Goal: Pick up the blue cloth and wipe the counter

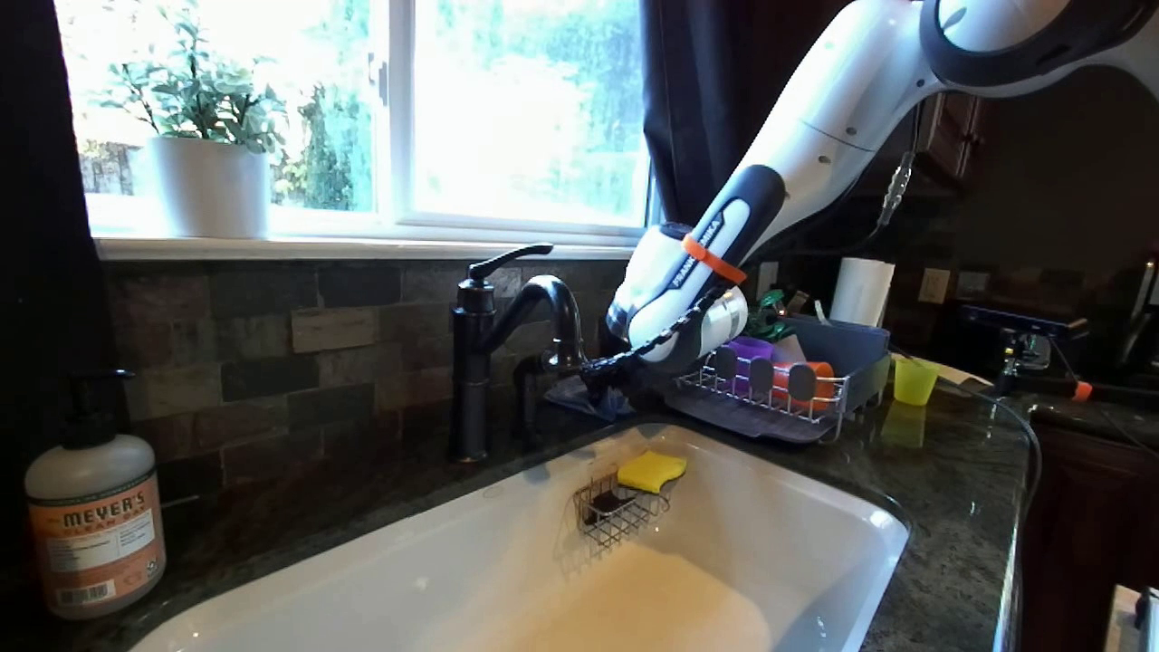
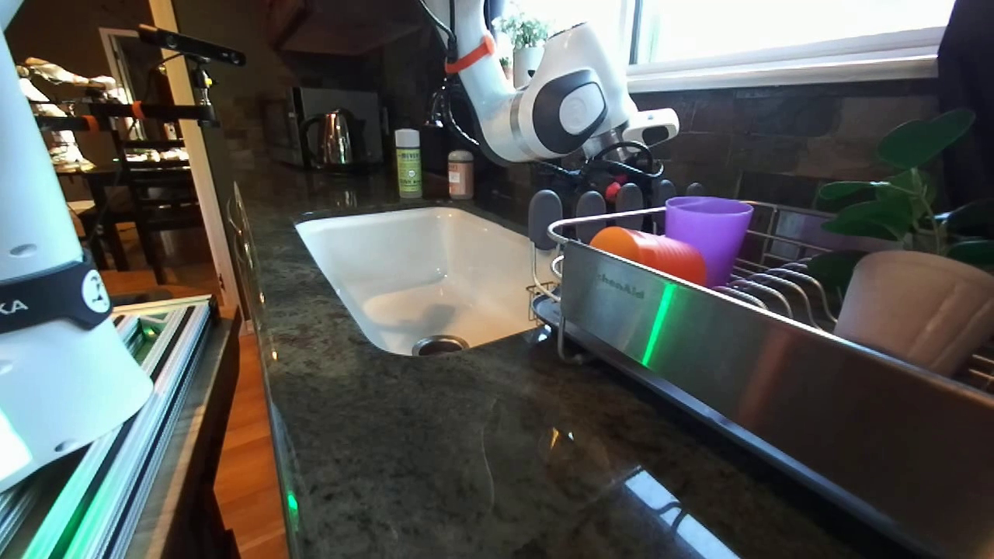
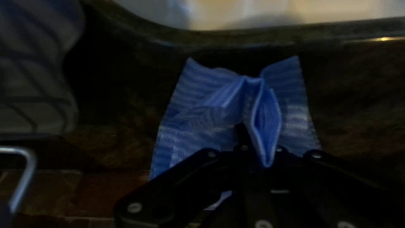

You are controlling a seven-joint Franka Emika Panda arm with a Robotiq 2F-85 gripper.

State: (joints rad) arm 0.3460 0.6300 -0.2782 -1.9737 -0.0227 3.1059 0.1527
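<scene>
While two fingers [image 3: 243, 136] pinch one blue cloth [image 3: 218, 117], one faucet [image 1: 471, 371] nearby

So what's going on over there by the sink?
A white robot arm reaches down behind the sink, between the faucet and the dish rack. Its fingers have pinched a fold of a blue cloth, and the rest of it seems to lie on the dark counter. The job is to wipe the counter with it; whether any wiping has begun, these pictures don't show.

Window [image 1: 394, 118] glares; wrist view dim, blurred
</scene>
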